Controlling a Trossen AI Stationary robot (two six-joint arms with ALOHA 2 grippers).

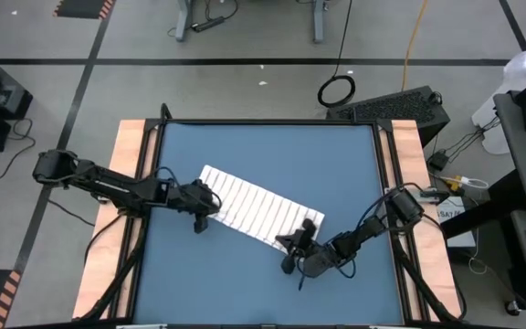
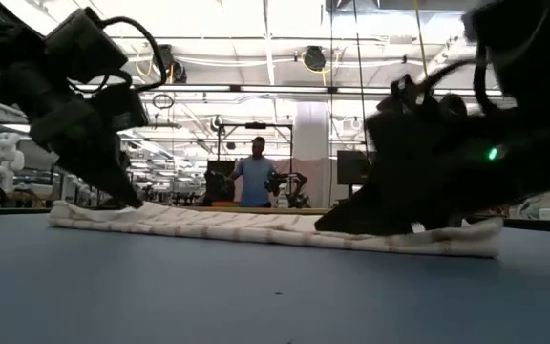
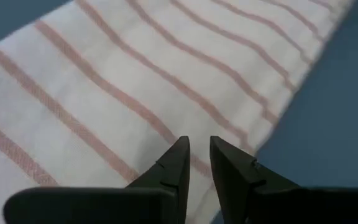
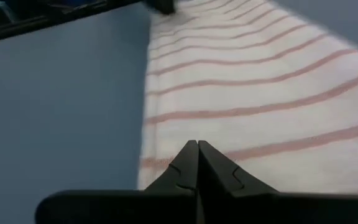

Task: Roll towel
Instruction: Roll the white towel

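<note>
Left gripper (image 3: 199, 154): fingers down on the towel (image 1: 254, 209) near its left end, jaws a narrow slit apart with nothing visibly pinched between them; judged to be pressing the cloth flat rather than gripping it. Right gripper (image 4: 197, 155): jaws fully together, tips resting on the towel's near edge at the opposite end, again holding nothing; probably pinning that end or about to nudge the edge over. The towel lies as a long folded strip, running diagonally across the middle of the blue table (image 1: 245, 283), stripes across its width, low and flat in the low view with no roll started yet. One arm at each end suits turning the long edge evenly. Nothing else sits on the tabletop to obstruct. Beyond the table, a person (image 2: 255, 174) stands far back in the room, well apart from the work.
</note>
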